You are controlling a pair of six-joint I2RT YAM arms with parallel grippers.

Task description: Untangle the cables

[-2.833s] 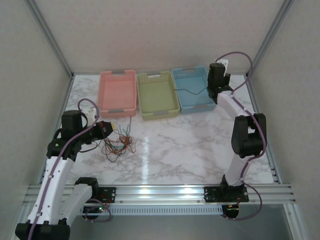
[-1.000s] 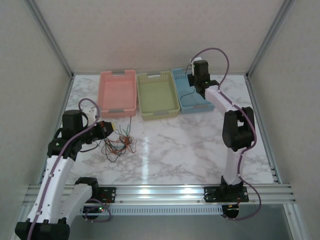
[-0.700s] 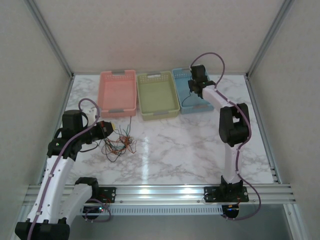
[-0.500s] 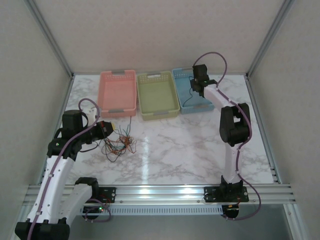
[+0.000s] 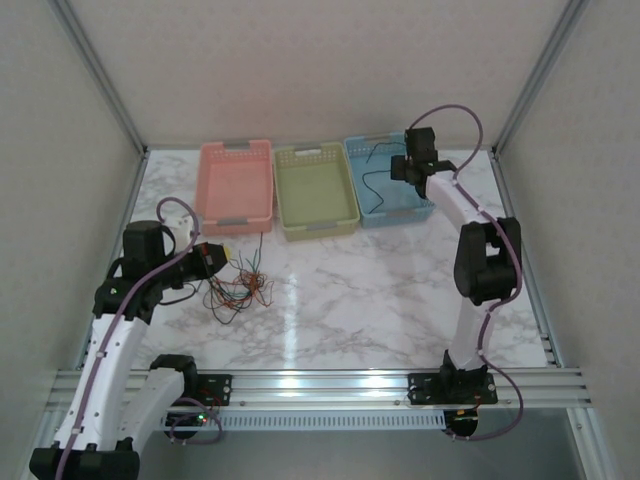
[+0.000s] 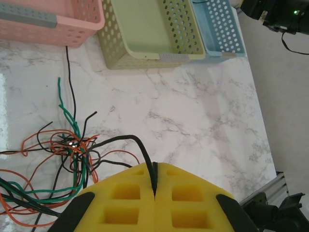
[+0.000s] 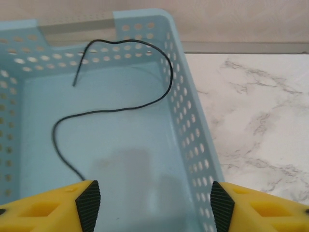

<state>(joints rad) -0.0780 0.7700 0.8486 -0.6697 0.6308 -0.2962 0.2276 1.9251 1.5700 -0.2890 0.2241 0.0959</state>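
Observation:
The cables (image 5: 240,290) lie as a tangle of black, orange and green wires on the marble near my left arm; the same tangle (image 6: 72,150) appears in the left wrist view. My left gripper (image 5: 210,258) (image 6: 154,166) is shut on one black cable that arches out of the tangle. A single black cable (image 5: 372,180) (image 7: 120,108) lies curled inside the blue basket (image 5: 400,215) (image 7: 188,121), one end leaning on the back wall. My right gripper (image 5: 405,170) (image 7: 154,205) hovers open over that basket's right side, with nothing between its fingers.
A pink basket (image 5: 205,185) and a green basket (image 5: 316,228) stand left of the blue one along the back of the table. The green basket (image 6: 145,29) has nothing in it. Bare marble spans the middle and right. Frame posts rise at the back corners.
The right gripper carried a black cable over the blue basket, let it go there, opened and drew back to the right. The left arm and the tangle have not moved.

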